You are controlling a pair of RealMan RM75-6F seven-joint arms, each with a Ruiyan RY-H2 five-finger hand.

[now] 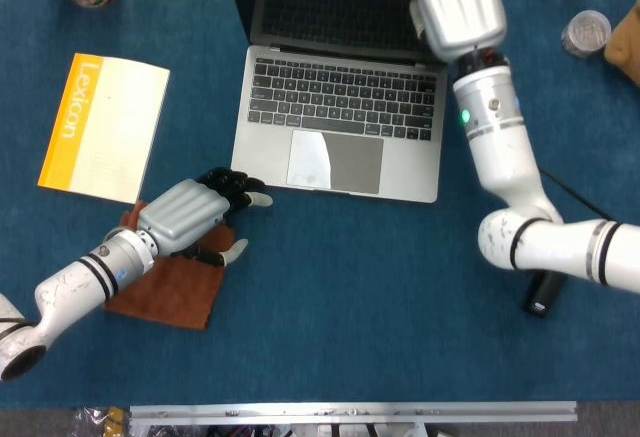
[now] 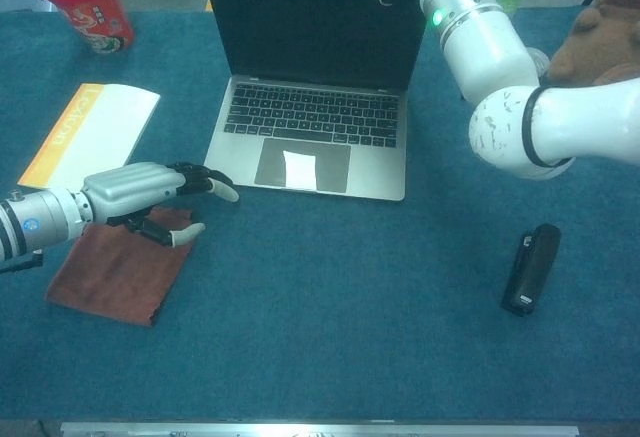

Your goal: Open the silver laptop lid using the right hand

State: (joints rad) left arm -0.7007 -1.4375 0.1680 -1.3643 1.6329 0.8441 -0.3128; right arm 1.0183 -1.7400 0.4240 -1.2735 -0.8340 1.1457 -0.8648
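Left hand (image 1: 185,215) is resting on the brown cloth (image 1: 170,292), fingers (image 1: 232,185) loosely curled, holding nothing. Silver laptop (image 1: 340,117) is sitting open mid-table (image 1: 330,307). Right hand (image 1: 458,5) is reaching at the lid's top right corner; its fingers are cut off, grip can't be told.

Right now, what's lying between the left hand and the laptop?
Nothing: only bare blue table separates the left hand from the laptop. The head view shows this best.
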